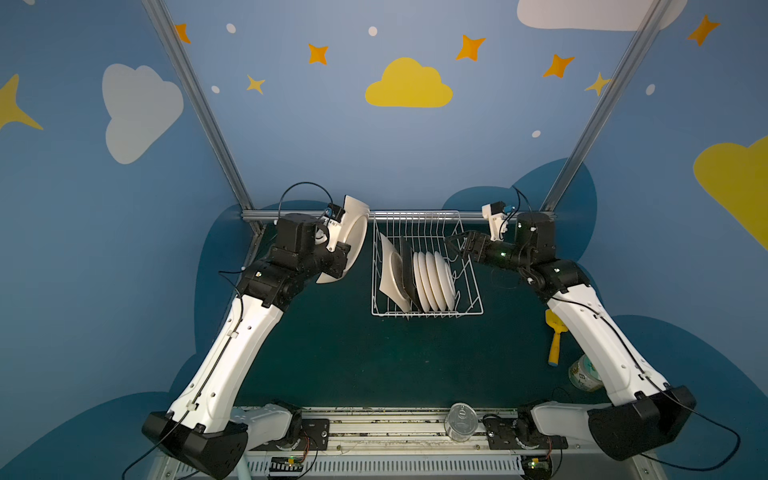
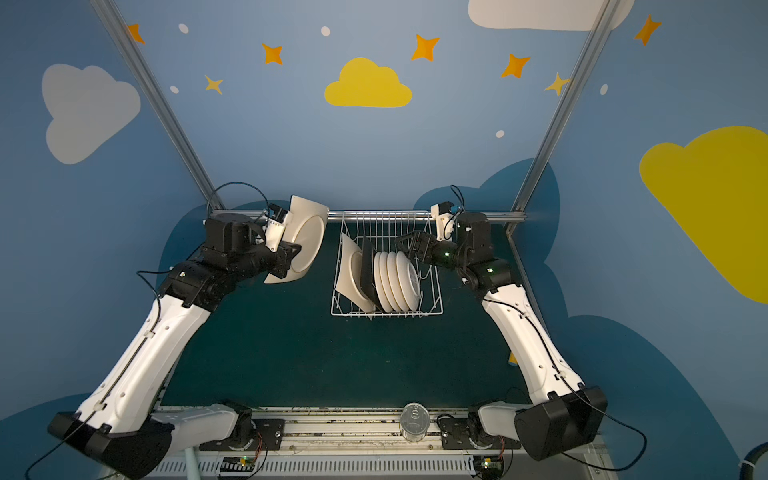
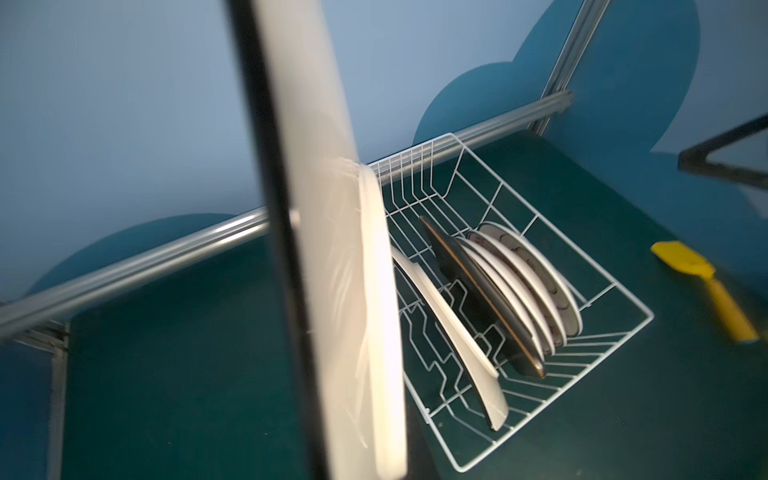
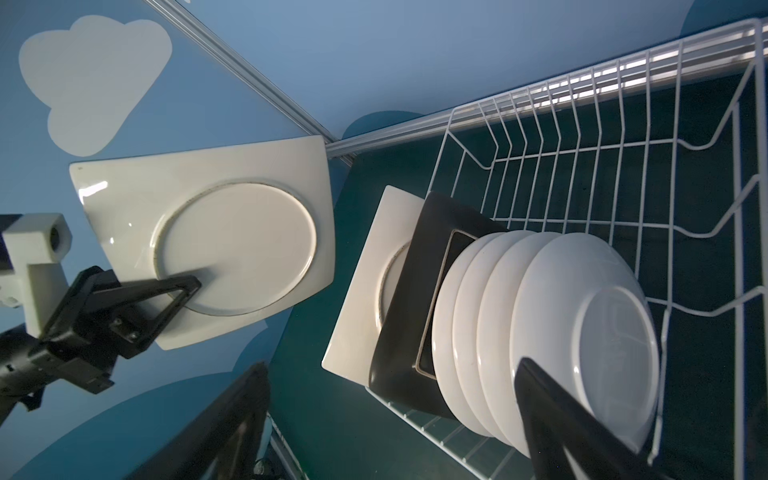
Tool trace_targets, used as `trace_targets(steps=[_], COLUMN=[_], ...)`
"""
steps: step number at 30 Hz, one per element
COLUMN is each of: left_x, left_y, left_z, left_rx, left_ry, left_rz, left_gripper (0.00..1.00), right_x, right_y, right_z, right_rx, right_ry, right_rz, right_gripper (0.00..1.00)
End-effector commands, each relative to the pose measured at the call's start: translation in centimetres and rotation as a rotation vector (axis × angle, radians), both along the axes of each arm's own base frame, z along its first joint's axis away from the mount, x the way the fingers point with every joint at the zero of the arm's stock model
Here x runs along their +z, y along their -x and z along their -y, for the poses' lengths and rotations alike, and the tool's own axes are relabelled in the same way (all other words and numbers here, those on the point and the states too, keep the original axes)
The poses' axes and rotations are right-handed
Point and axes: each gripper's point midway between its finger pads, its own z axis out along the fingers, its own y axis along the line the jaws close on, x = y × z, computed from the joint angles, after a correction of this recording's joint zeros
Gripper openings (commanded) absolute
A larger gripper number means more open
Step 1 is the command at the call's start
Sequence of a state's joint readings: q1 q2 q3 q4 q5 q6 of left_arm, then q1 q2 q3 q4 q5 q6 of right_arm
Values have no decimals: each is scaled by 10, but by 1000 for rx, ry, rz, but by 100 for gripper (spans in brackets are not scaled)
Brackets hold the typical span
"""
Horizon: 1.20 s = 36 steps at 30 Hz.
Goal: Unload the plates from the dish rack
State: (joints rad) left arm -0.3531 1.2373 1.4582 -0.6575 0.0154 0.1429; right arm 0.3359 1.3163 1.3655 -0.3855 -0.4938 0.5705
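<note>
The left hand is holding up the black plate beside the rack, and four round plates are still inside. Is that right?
Not quite. The right wrist view shows the left hand holding up a cream square plate beside the dish rack. The black plate still stands inside, with the four round plates.

Blue walls (image 1: 374, 158) painted with clouds (image 1: 409, 85) and stars (image 1: 471, 48) — aluminium corner posts (image 1: 195, 99), dark teal floor (image 1: 353, 353).

Held cream plate (image 3: 340, 270) blurred, its edges beyond the left wrist view
</note>
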Motion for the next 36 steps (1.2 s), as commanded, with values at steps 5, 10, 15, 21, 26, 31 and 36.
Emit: trace_targets(steps=[5,10,15,21,26,31,36], left_x=[84,81,71,64,58,54,51], left_y=[-12,-10,-1,0,1,-1,-1], left_z=[8,26,50,67,76,80,81], left_rx=[-30,-96,-186,-201,-212,-209,-211], left_ry=[-233,-391,-554,-643,-688,-706,-718], left_rz=[565,717,863,948,977,994,1000], left_gripper=[3,3,3,3,3,3,3], right_x=[22,31,35,30,19,9,1], right_y=[-13,-16,-19,-19,-16,-12,-9], right_z=[-15,-25,-36,-54,-71,-87,-98], right_rx=[-15,17,40,69,94,116,137], right_ry=[-160,-226,-262,-269,-256,-234,-227], right_rz=[-95,-121,-141,-194,-239,-282,-320], right_gripper=[92,92,92,92,91,89,75])
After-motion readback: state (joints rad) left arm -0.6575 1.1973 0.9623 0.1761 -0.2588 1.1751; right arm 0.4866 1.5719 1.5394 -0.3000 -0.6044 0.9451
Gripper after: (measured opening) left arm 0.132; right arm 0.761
